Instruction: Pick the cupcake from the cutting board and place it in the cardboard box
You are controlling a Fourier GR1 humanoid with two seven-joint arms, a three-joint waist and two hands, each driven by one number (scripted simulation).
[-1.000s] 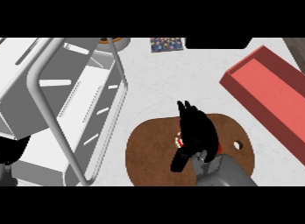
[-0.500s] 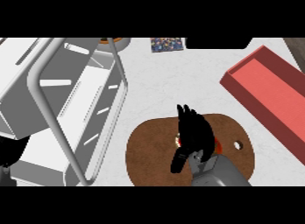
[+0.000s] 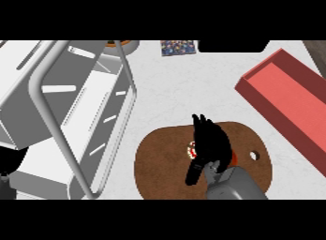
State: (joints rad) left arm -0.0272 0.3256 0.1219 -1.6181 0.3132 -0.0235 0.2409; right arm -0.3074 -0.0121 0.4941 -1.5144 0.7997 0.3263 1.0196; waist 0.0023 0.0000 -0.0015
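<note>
A brown oval cutting board (image 3: 160,165) with a small hole lies on the white counter. My right hand (image 3: 211,140) is spread over the cupcake (image 3: 191,149), of which only a red and white sliver shows at the hand's left edge. The fingers point away from me and look straight; the thumb hangs down on the left. A long reddish open box (image 3: 295,104) lies slanted to the right of the board. Only a dark part of my left hand (image 3: 3,161) shows at the lower left edge.
A large white wire dish rack (image 3: 62,93) fills the left side, its rail close to the board's left edge. A small patterned item (image 3: 177,47) and an orange-rimmed thing (image 3: 122,43) lie at the counter's far edge.
My right hand has shifted a little to the right over the cupcake, so more of it shows. The left hand has shifted slightly left; the board and box have not moved.
</note>
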